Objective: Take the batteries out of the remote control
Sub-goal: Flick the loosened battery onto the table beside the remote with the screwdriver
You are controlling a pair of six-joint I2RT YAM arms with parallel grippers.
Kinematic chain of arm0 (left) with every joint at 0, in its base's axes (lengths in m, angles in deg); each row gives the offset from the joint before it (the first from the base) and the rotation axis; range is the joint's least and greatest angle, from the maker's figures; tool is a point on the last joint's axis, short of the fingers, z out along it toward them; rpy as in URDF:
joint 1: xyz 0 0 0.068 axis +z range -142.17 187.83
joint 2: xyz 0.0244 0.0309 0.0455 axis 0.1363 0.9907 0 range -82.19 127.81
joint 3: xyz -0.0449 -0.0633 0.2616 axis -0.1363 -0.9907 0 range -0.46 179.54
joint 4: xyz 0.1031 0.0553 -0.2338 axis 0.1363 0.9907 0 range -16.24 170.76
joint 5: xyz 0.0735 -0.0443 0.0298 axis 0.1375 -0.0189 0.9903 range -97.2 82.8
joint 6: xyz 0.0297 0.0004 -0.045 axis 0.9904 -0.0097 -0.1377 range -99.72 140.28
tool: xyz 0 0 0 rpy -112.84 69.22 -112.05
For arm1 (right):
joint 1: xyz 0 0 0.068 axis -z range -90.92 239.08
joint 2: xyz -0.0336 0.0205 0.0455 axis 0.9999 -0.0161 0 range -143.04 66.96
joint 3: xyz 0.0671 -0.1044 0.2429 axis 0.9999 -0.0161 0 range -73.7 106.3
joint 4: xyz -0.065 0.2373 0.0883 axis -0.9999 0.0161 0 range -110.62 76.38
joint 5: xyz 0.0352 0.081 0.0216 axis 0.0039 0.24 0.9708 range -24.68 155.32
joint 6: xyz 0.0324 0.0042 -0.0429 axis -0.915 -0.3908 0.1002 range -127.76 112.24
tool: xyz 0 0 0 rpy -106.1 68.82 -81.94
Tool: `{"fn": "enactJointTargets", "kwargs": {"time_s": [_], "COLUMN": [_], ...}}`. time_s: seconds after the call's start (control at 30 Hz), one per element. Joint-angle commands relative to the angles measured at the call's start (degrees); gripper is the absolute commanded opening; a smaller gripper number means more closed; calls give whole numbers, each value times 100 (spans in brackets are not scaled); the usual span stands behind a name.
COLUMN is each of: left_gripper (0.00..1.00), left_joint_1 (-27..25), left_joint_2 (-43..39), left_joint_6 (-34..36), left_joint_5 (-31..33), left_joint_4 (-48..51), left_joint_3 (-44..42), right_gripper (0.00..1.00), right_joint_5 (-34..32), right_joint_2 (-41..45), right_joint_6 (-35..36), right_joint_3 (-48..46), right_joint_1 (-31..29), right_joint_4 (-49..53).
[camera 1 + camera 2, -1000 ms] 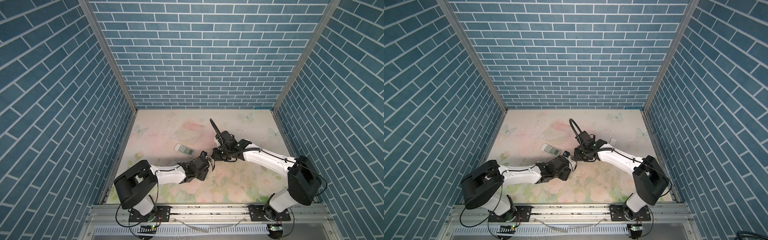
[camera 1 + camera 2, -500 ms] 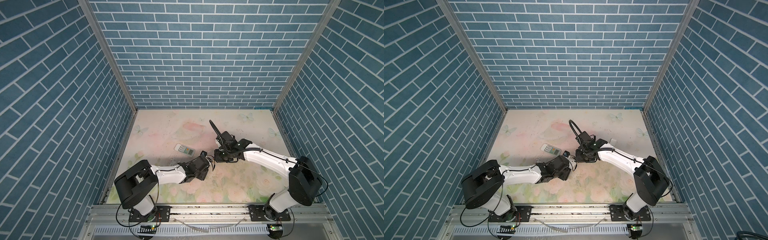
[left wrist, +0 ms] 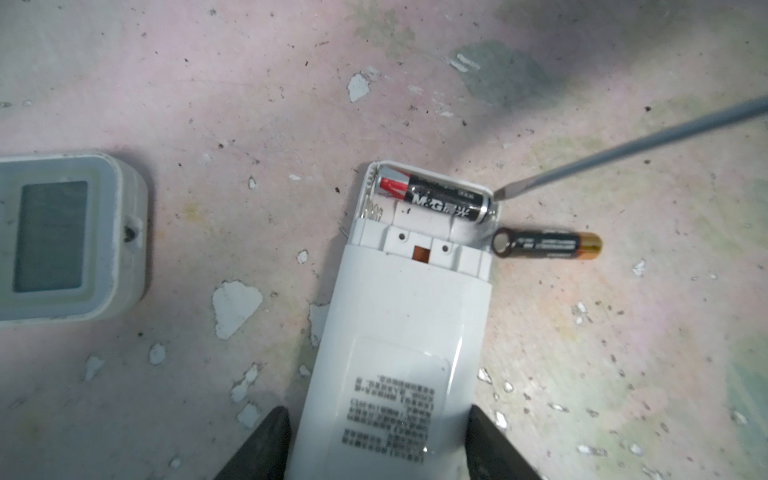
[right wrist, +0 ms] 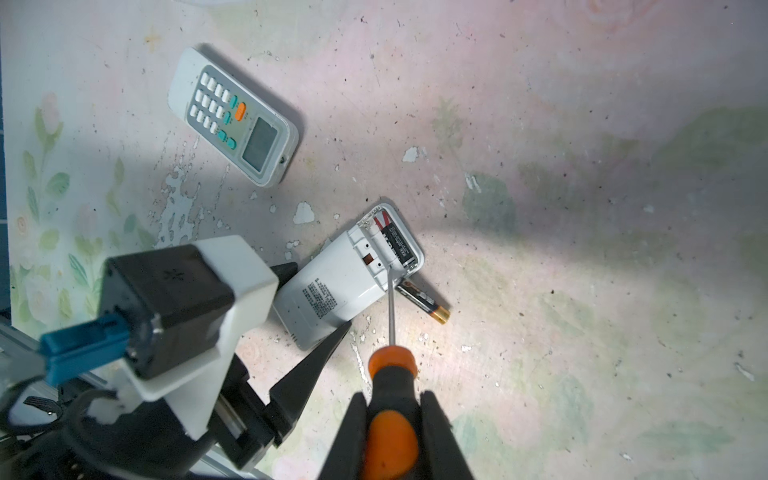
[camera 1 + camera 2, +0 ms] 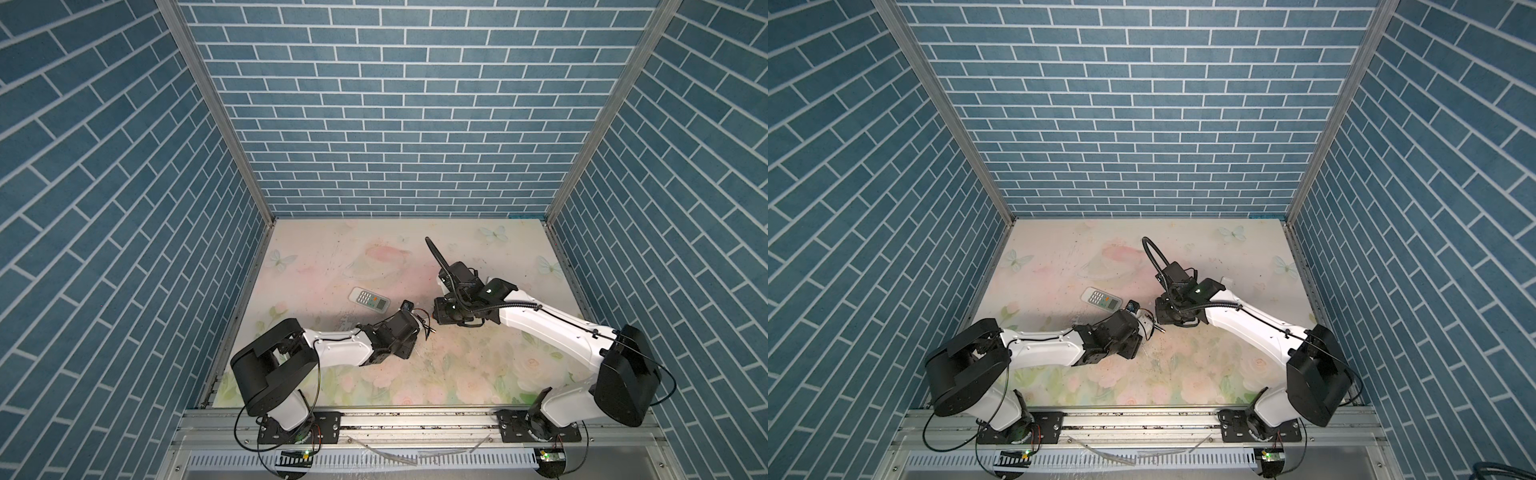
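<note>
Screwdriver (image 4: 392,361) shifted slightly, tip at remote's (image 3: 399,332) battery (image 3: 436,198).

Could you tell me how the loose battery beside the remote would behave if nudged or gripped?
The loose battery is a smooth cylinder lying flat on the table, so it would probably roll. Its glossy wrap looks slippery; it likely stays rigid.

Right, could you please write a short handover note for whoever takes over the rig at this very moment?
Left gripper: shut on the face-down white plastic remote control, cover off.
Right gripper: shut on the orange-and-black-handled screwdriver, tip at the end of the red-and-black battery seated in the remote.
Done: one black-and-gold battery lies on the table beside the remote.
To do: pry out the red-and-black battery; the button-up grey remote lies apart.
</note>
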Motion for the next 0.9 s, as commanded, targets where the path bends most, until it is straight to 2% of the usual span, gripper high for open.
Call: {"fn": "enactJointTargets", "kwargs": {"time_s": [0.0,0.27,0.47,0.6,0.87], "left_gripper": [66,66,66,70,75], "left_joint_1": [67,72,73,71,68], "left_joint_2": [637,619,615,577,492], "left_joint_6": [-281,-470,-626,-743,-768], "left_joint_5": [-700,-748,-739,-752,-935], "left_joint_4": [1371,1402,1418,1427,1446], "left_joint_3": [-494,-490,-495,-507,-578], "right_gripper": [0,0,0,0,0], "right_joint_5": [-130,-292,-585,-731,-909], "right_joint_2": [224,458,482,541,822], "right_joint_6": [-98,-313,-905,-1218,-1359], "right_joint_3": [-169,-396,-845,-1112,-1378], "right_joint_1": [-44,-162,-245,-331,-382], "right_joint_4": [172,-27,-732,-1239,-1416]}}
